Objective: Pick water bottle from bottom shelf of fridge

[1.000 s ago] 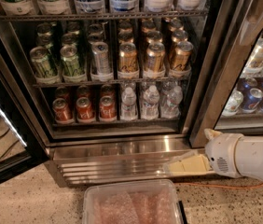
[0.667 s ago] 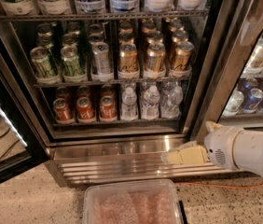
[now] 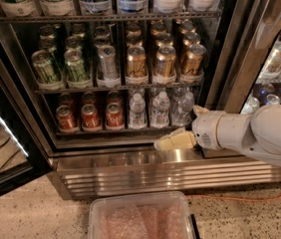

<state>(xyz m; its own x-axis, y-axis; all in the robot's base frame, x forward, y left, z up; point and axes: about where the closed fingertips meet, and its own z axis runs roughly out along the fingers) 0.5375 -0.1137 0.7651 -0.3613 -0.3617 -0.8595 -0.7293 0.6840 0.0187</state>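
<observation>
The fridge [image 3: 145,171] stands open, its ribbed steel base panel below the racks. On the bottom shelf [image 3: 110,131] stand three red cans [image 3: 89,116] at the left and several clear water bottles [image 3: 159,109] with white caps at the right. My gripper [image 3: 161,144] comes in from the right on a white arm [image 3: 250,133]. Its pale fingers point left. It is just in front of the shelf's front edge, below the water bottles and apart from them. It holds nothing that I can see.
The rack above holds green, silver and gold cans [image 3: 108,63]. A clear plastic bin [image 3: 140,218] lined with bubble wrap sits on the floor in front. The open glass door [image 3: 3,128] is at the left. A second cooler [image 3: 275,68] stands at the right. An orange cable [image 3: 240,197] lies on the floor.
My gripper and arm have moved left and in toward the fridge, from in front of the steel base panel to the front edge of the bottom shelf, closer to the water bottles.
</observation>
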